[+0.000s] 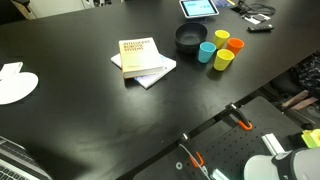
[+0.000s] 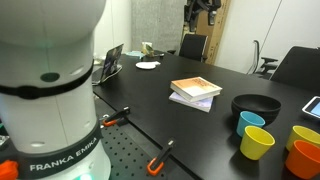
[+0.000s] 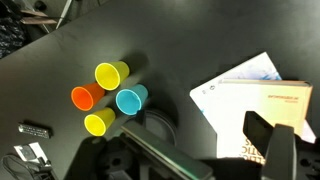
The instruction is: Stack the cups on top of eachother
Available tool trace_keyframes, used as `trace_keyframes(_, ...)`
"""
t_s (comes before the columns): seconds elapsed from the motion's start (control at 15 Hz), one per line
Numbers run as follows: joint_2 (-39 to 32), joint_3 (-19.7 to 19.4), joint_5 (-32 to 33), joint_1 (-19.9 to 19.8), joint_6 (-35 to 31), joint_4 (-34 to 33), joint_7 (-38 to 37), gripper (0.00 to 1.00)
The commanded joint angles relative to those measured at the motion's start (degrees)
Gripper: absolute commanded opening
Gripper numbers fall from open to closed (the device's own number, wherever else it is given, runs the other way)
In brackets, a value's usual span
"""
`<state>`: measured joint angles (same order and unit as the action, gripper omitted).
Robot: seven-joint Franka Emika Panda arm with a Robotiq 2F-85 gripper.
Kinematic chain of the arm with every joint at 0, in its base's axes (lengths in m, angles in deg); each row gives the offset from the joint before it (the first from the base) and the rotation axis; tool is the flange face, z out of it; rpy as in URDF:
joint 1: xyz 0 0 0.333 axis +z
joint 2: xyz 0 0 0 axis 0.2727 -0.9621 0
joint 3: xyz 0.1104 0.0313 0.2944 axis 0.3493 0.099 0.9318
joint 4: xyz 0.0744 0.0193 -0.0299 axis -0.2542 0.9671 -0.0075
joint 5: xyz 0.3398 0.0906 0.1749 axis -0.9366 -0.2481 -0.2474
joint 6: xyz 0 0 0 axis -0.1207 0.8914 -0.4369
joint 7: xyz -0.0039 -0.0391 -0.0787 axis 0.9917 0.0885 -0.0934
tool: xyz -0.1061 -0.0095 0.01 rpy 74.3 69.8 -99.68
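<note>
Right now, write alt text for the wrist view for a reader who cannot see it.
Seen from above, a teal cup, orange cup and two yellow cups stand unstacked in a tight cluster on a black table. Stacked books lie to their right.

Reads "FRANKA EMI", white on the dark band of the robot base, by the bench's near edge. Shows printed title lines on the top book mid-bench, too small to read.
</note>
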<state>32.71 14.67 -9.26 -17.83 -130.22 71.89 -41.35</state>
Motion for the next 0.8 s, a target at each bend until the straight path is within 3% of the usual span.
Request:
trace_keyframes(0.0,-5.31,-5.93,2.43,-1.35,-3.51,-2.33,0.98,1.0)
trace_keyframes(0.4,-9.85,-14.88,3.08,-3.96,-13.2,-0.91,9.76,1.0)
trace_keyframes(0.53,-12.37,-17.28,1.13,-4.77,-17.42,-1.01,18.55,1.0)
trace_keyframes(0.73,-17.06,-19.72,0.22,-5.85,-20.65,-2.29,25.85,1.0)
